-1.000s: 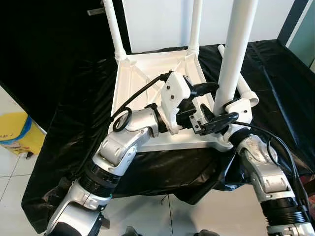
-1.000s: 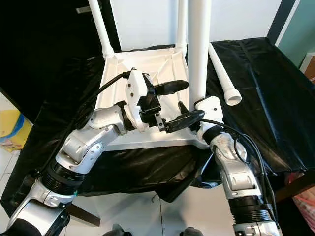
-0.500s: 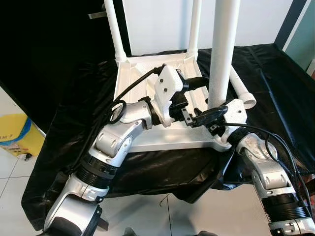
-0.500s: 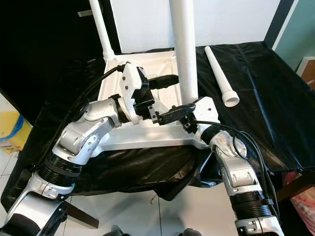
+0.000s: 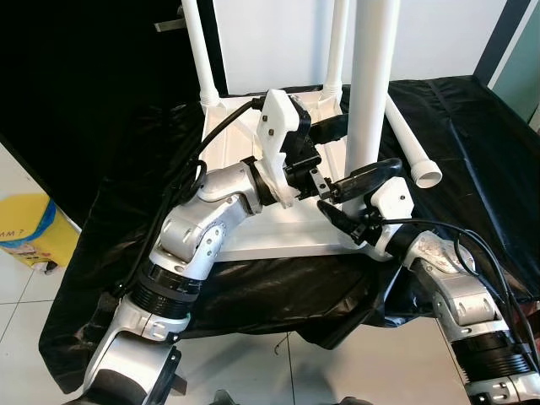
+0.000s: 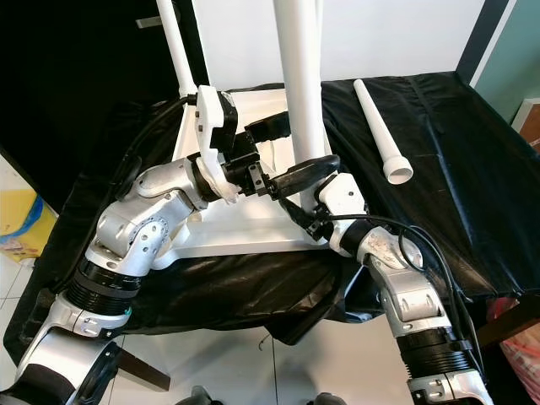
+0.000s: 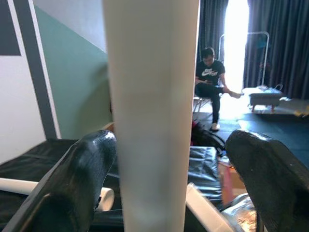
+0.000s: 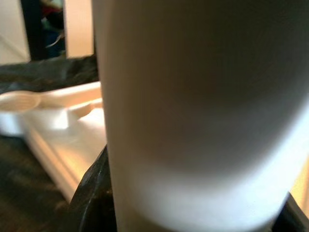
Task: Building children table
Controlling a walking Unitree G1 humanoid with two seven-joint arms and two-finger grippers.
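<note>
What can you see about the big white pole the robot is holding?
The white pole is a smooth, round table leg, plastic by its look. It stands upright at the near right corner of the upside-down white tabletop, its top out of view. The left gripper has its jaws on either side of it, with a gap on one side. The right gripper presses against it lower down.

Both arms are showing silver metal segments with black ribbed rings at the joints and white wrist housings. Black cables are looping along the left arm (image 5: 202,245) and right arm (image 5: 456,295), ending in long black fingers.
</note>
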